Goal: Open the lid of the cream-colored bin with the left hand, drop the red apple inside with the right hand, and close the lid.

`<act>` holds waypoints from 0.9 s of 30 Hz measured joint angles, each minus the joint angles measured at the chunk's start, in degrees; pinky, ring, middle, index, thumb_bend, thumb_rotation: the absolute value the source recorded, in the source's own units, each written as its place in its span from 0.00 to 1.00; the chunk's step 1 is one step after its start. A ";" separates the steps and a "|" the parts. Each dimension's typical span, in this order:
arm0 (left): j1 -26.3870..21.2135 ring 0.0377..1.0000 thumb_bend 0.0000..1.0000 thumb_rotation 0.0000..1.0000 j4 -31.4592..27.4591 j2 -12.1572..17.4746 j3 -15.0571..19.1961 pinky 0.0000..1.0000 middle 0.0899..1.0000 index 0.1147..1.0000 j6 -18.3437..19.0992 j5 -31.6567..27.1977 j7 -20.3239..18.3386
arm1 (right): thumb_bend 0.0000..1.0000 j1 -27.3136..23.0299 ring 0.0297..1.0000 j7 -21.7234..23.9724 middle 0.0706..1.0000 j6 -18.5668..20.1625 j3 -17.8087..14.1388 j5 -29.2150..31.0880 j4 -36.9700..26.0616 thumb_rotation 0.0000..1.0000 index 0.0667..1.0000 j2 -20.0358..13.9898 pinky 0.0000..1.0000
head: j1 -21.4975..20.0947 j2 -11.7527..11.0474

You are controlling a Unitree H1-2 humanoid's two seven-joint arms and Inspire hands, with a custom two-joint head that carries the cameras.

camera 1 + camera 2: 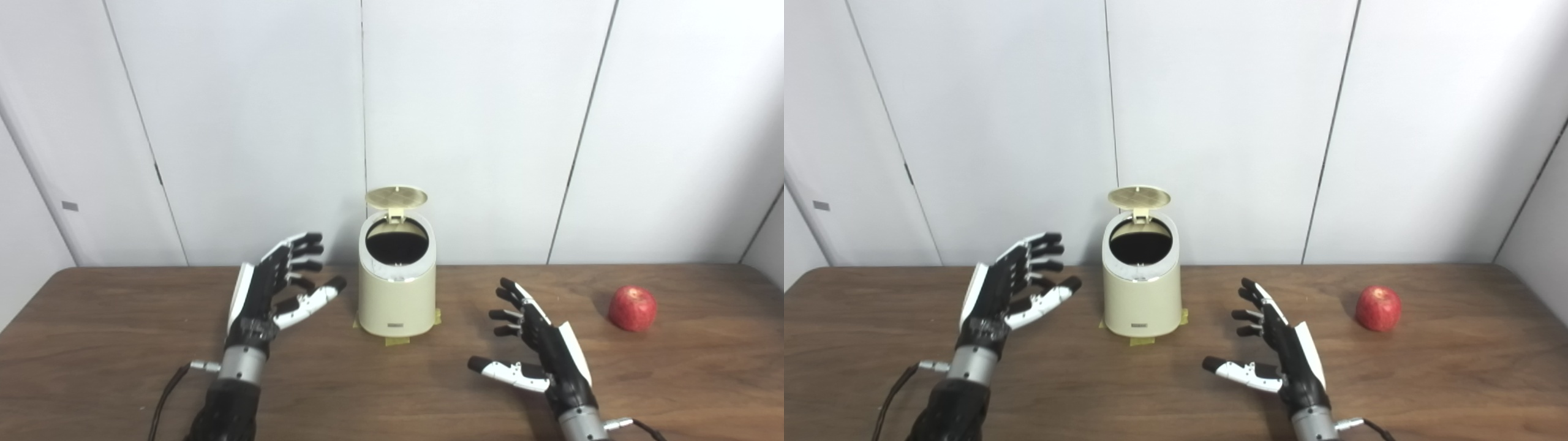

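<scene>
Item: red apple [632, 308], on table [392, 380], far right, well apart from cream bin [397, 294]; lid [396, 197] stands up. I judge it firm, smooth, rollable; I'd wrap its sides. Left hand [269, 288] and right hand [539, 346]: fingers spread, empty.

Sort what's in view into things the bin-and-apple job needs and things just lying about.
Job:
cream-colored bin
its lid, standing open
red apple, on the table
left hand, open
right hand, open

Lying about:
tape pieces under the bin
table
wall panels
</scene>
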 measured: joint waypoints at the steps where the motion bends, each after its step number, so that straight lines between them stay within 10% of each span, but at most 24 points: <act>1: 0.58 0.67 0.74 0.26 -0.21 -0.02 -0.01 0.57 0.73 0.76 0.00 0.09 -0.02 | 0.80 -0.12 0.73 0.00 0.83 0.00 -0.23 -0.27 0.20 0.28 0.86 -0.53 0.57 | 0.00 0.00; 27: 7.56 0.70 0.61 0.01 6.12 1.98 3.02 0.62 0.74 0.77 -5.77 -2.01 -0.04 | 0.81 -8.99 0.72 4.26 0.79 18.55 -6.28 -12.66 -12.87 0.09 0.79 -17.31 0.59 | -17.58 -4.13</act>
